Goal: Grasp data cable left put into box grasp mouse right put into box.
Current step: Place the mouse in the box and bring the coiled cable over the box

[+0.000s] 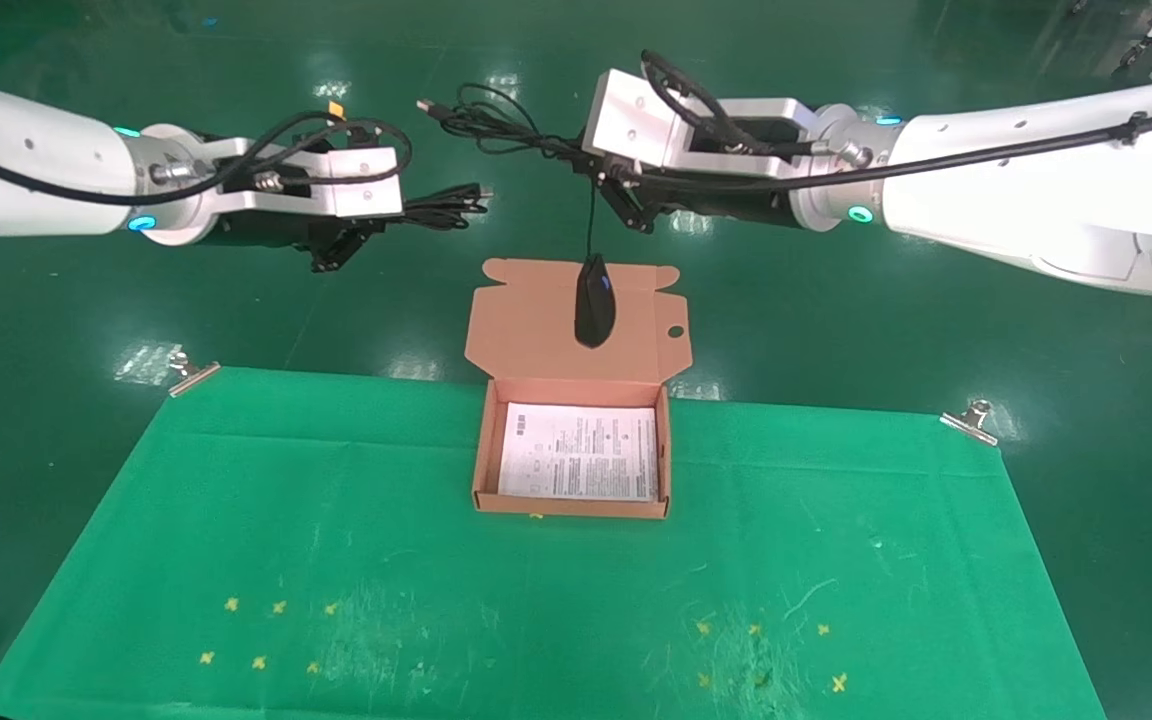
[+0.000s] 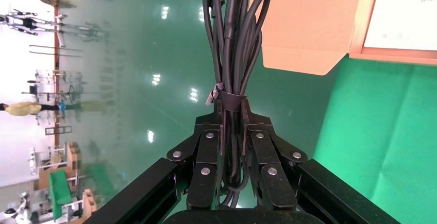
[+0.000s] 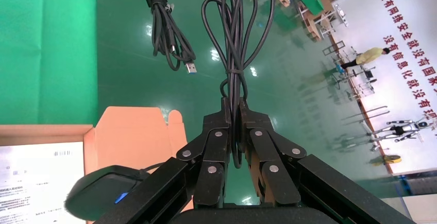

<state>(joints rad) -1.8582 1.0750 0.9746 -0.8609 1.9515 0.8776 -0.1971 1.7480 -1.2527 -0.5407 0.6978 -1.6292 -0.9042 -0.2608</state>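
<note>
My left gripper (image 1: 336, 250) (image 2: 231, 105) is shut on the data cable (image 1: 441, 208) (image 2: 232, 38), a black strapped bundle held in the air left of and behind the box (image 1: 481, 450). My right gripper (image 1: 626, 205) (image 3: 233, 105) is shut on the coiled cord (image 1: 496, 125) (image 3: 234, 28) of the mouse (image 1: 594, 300) (image 3: 103, 198). The black mouse hangs by its cord in front of the box's upright lid (image 1: 526, 320), above the back of the box. The box floor holds only a white printed sheet (image 1: 581, 452). In the right wrist view the data cable (image 3: 167, 28) shows farther off.
The box stands on a green cloth (image 1: 336, 560) held by metal clips (image 1: 191, 372) (image 1: 971, 420) at its far corners. Small yellow marks (image 1: 266, 635) dot the cloth near the front. Shiny green floor surrounds the cloth.
</note>
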